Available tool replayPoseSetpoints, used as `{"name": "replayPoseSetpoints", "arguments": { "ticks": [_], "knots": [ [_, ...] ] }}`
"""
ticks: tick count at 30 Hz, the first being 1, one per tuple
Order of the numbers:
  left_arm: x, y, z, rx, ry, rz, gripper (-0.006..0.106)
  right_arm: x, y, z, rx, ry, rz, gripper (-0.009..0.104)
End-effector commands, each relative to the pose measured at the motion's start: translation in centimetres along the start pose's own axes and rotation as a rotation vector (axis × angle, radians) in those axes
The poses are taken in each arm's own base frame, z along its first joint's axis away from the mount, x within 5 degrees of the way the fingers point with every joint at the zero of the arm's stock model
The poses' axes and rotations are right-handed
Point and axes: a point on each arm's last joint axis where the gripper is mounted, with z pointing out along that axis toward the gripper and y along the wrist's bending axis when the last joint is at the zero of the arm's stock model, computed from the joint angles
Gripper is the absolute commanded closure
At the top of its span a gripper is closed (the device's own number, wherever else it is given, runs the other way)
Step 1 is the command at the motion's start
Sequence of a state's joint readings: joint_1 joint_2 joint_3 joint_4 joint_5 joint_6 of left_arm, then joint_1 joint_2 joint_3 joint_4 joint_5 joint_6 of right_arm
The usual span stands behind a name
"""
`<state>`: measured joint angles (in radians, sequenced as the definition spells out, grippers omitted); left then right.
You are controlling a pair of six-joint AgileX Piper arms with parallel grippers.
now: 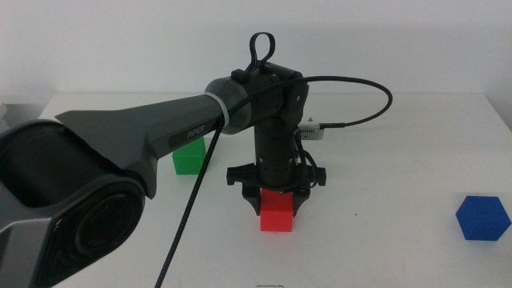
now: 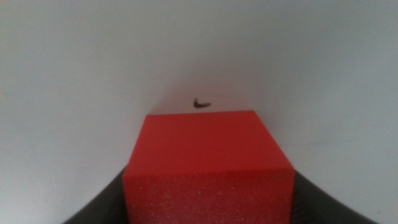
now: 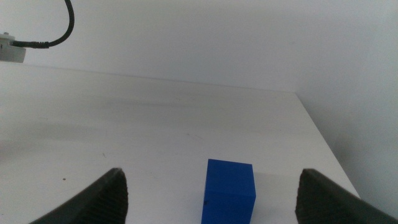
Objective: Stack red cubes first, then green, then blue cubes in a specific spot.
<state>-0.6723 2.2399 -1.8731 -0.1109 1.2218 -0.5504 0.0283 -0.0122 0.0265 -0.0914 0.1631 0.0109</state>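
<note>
Middle view: my left gripper (image 1: 277,200) stands vertical at table centre, jaws closed against the sides of the small matte red cube (image 1: 277,213), which looks seated on the white tabletop (image 1: 384,240). Risk: opening unevenly drags it off spot. Small matte green cube (image 1: 189,158) sits behind (partly hidden by my arm). My right gripper (image 3: 211,199) waits spread wide, empty, near the small dark blue cube (image 3: 230,190).
</note>
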Motion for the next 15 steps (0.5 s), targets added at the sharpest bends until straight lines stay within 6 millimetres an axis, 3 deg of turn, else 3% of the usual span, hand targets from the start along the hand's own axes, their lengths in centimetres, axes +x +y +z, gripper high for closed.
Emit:
{"name": "replayPoseSetpoints", "arguments": {
  "ticks": [1,13,14,15],
  "knots": [
    [0.7,-0.7,-3.3,0.069,-0.023,0.001,0.102,-1.1,-0.1,-0.2,0.006,-0.103,-0.017,0.001],
    [0.7,-0.6,-1.1,0.033,0.038,0.012,0.101,-1.1,-0.1,-0.2,0.006,-0.103,-0.017,0.001],
    [0.6,-0.7,-1.1,0.037,0.033,0.011,0.094,-1.1,-0.1,-0.2,0.006,-0.103,-0.017,0.001],
    [0.6,-0.7,-1.1,0.039,0.029,0.022,0.077,-1.1,-0.1,-0.2,0.006,-0.103,-0.017,0.001]
  ]
}}
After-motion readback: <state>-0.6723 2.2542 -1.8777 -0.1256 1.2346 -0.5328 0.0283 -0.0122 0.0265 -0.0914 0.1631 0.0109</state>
